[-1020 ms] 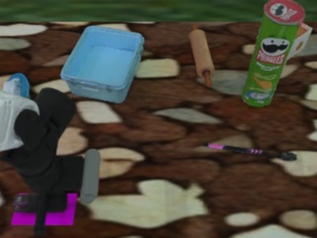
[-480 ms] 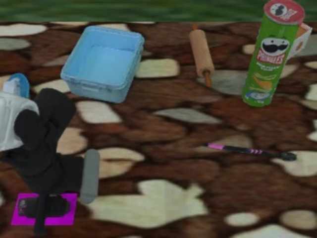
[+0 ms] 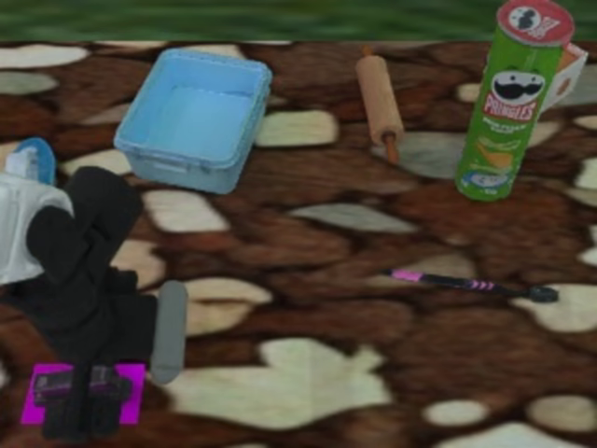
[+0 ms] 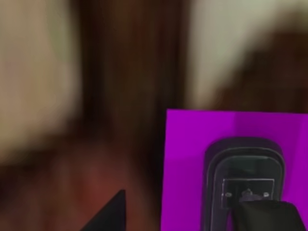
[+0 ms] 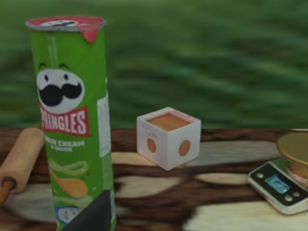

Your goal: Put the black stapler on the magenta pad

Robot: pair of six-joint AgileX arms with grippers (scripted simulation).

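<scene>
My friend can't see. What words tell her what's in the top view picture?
The left gripper is low over the magenta pad at the table's near left corner, with the black stapler lying on the pad. Farther back stand a light blue tub, a wooden rolling pin and a green Pringles can; a black pen lies on the right.

Table: brown surface with cream blotches. Directly on it: light blue tub at rear left, wooden rolling pin rear centre, green Pringles can upright at rear right with a white cube box just behind it. Thin black pen with pink marks lies right of centre. Magenta pad sits flat at front-left corner. Right wrist view also shows a small scale on the table.
</scene>
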